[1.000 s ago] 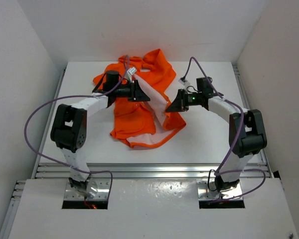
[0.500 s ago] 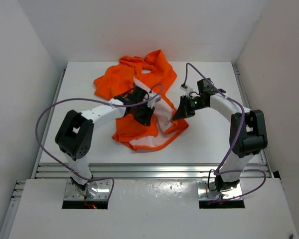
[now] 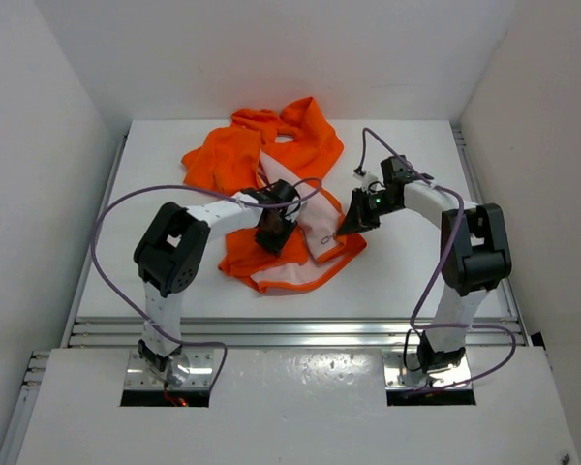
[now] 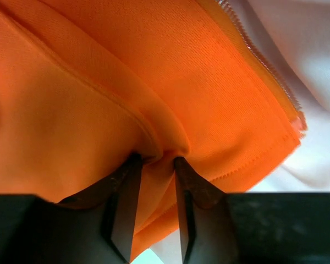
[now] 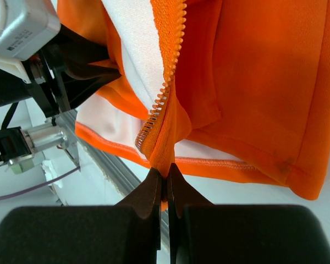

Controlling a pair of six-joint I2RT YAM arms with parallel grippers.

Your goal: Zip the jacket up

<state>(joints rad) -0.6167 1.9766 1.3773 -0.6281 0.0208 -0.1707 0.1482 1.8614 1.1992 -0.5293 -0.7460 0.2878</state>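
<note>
The orange jacket (image 3: 310, 136) lies crumpled on the middle of the white table, with pale lining (image 3: 317, 218) showing along its open front. My left gripper (image 3: 271, 235) presses down on the left front panel and is part open around a fold of orange fabric (image 4: 154, 82), bunched between its fingers (image 4: 131, 170). Zipper teeth (image 4: 264, 60) run along the edge beyond it. My right gripper (image 3: 347, 226) is shut on the bottom end of the other zipper edge (image 5: 165, 93), and its jaws (image 5: 166, 171) pinch the orange tape and hold it up slightly.
White walls enclose the table (image 3: 416, 271) on three sides. A metal rail (image 3: 290, 331) runs along the near edge. Purple cables (image 3: 111, 208) loop off both arms. My left arm's wrist (image 5: 71, 60) is close in the right wrist view.
My left gripper has moved down and toward the near edge, onto the left front panel. The lifted flap has come down. My right gripper has moved down and a little sideways.
</note>
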